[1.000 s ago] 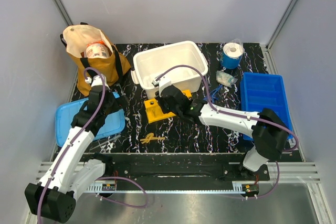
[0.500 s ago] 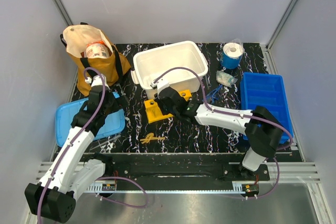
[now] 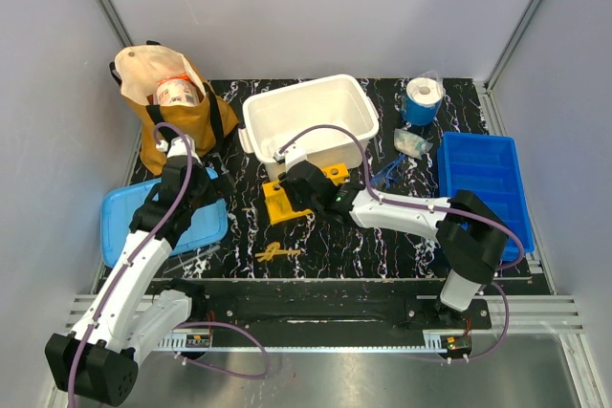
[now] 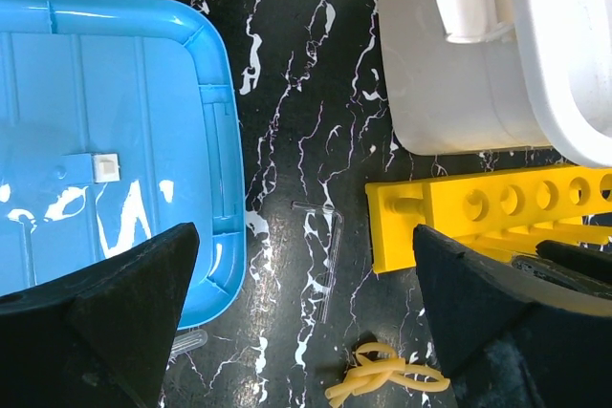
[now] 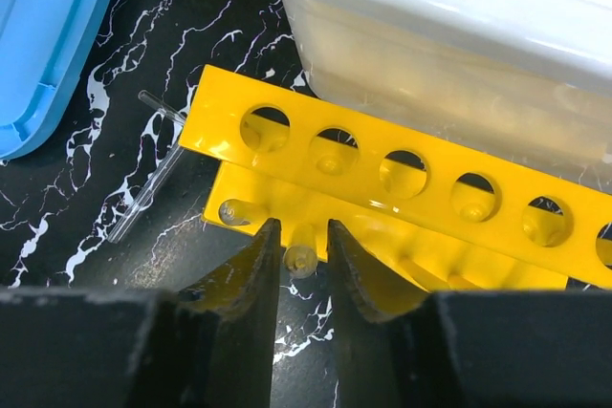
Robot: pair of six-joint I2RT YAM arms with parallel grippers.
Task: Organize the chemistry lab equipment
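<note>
Tube-racking in hand | right gripper (image 5: 303,228) fingers narrowly apart about clear tube (image 5: 299,260) at base of yellow rack (image 5: 366,145), grip unclear | left gripper (image 4: 306,236) wide apart | next: likely letting go of the tube on a front peg.

Thin clear tube (image 4: 334,260) lies flat near yellow knotted piece (image 4: 382,382).
</note>
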